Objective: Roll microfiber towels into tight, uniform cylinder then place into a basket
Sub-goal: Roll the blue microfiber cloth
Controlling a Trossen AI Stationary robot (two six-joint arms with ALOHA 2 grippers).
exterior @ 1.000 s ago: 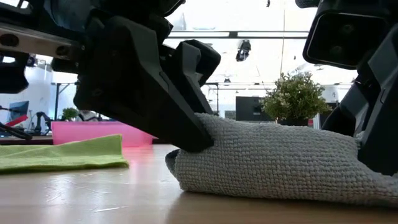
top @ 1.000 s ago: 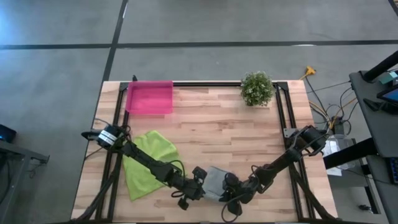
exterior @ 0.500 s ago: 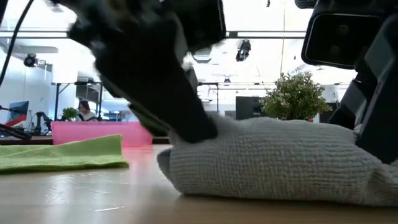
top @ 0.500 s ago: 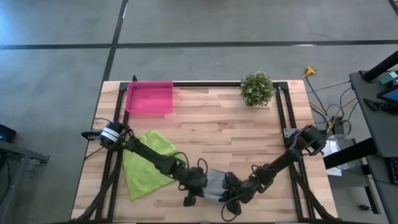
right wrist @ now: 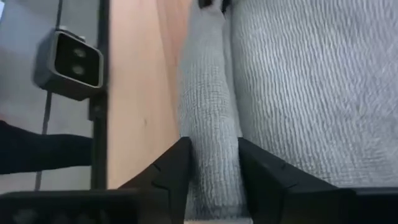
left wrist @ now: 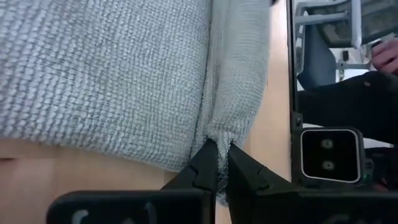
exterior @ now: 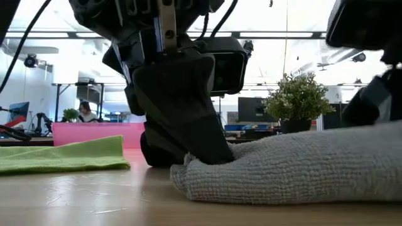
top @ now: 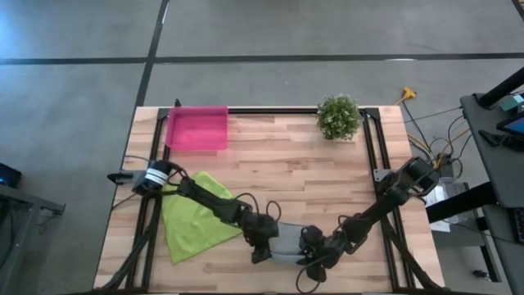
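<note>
Left end effector [left wrist: 217, 163] clenched on the grey towel's [left wrist: 106, 74] rolled edge; right end effector [right wrist: 212, 163] released, straddling the roll — it may unroll or go uneven.

Two microfiber towels: one grey towel [top: 286, 242] near the table's front edge, one lime green towel [top: 193, 217] on the left side. One pink basket [top: 196, 129] at the back left. One small potted plant [top: 338, 115] at the back right. One wooden table [top: 278, 164]. Two dark robot arms, so two grippers: left gripper [top: 264, 243] and right gripper [top: 315, 254], both at the grey towel. One small camera block [right wrist: 69, 65] on the table frame's edge. One person [exterior: 84, 112] seated far back in the room
</note>
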